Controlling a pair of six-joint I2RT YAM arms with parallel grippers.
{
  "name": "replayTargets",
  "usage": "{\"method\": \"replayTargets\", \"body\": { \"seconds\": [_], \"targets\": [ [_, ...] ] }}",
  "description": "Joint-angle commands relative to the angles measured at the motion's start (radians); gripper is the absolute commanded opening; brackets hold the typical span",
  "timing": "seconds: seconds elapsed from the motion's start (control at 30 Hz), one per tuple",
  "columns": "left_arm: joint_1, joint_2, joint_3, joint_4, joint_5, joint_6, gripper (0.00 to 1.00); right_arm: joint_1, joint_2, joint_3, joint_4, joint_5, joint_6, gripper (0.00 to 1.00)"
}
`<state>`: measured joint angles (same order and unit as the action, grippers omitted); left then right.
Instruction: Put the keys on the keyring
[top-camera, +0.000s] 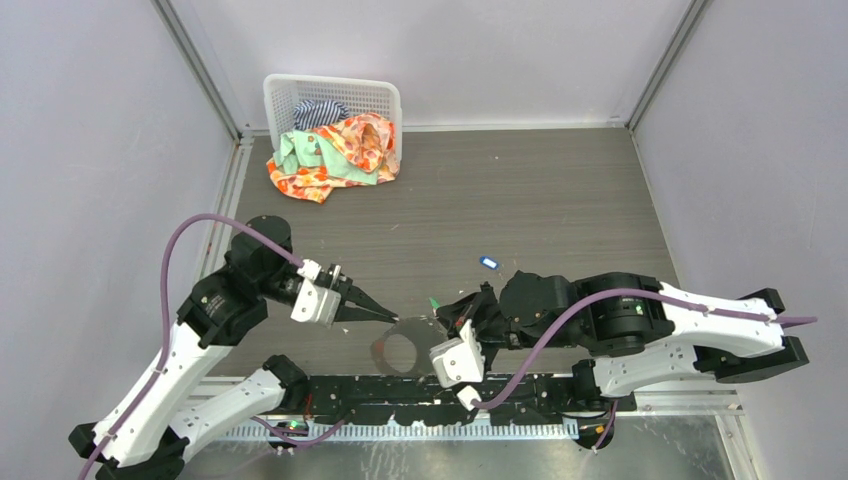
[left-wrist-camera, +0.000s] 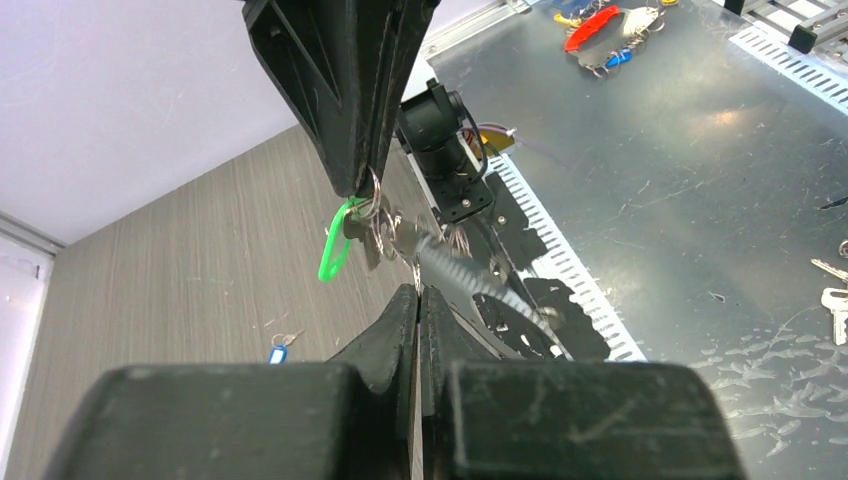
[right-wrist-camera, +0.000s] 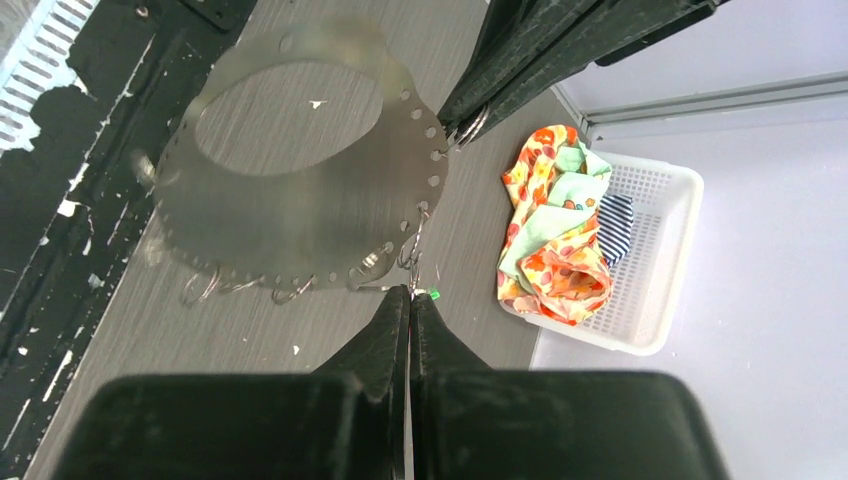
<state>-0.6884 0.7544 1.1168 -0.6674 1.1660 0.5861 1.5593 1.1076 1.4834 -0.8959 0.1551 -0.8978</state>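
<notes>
The keyring (top-camera: 400, 350) is a flat silvery ring with holes and small wire loops along its rim, held above the table's near edge. My left gripper (top-camera: 392, 317) is shut on its rim; the left wrist view shows it edge-on (left-wrist-camera: 470, 280) running out from my tips (left-wrist-camera: 418, 290). My right gripper (top-camera: 455, 312) is shut on the green key (top-camera: 434, 302), right at the ring's rim (right-wrist-camera: 300, 190). The green head hangs below the right fingers (left-wrist-camera: 335, 240) and peeks past my tips (right-wrist-camera: 435, 294). The blue key (top-camera: 489, 262) lies on the table, also in the left wrist view (left-wrist-camera: 278, 352).
A white basket (top-camera: 385, 95) with colourful clothes stands at the back left, also in the right wrist view (right-wrist-camera: 650, 300). A pale perforated strip (top-camera: 400, 395) runs along the near edge. Spare keys (left-wrist-camera: 600, 30) lie on the metal surface beyond it.
</notes>
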Motion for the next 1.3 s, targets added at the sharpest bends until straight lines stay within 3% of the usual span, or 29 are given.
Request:
{"method": "replayTargets", "body": {
  "seconds": [0.0, 0.7, 1.27],
  "targets": [
    [-0.002, -0.012, 0.046, 0.044, 0.02, -0.012, 0.0, -0.008, -0.035, 0.008, -0.027, 0.026, 0.051, 0.01],
    [-0.002, -0.015, 0.041, 0.045, 0.021, -0.012, 0.0, -0.048, 0.132, 0.11, 0.089, -0.056, -0.011, 0.01],
    [-0.002, -0.023, 0.034, -0.08, 0.026, 0.107, 0.0, -0.085, 0.048, 0.089, 0.071, 0.017, 0.079, 0.01]
  ]
}}
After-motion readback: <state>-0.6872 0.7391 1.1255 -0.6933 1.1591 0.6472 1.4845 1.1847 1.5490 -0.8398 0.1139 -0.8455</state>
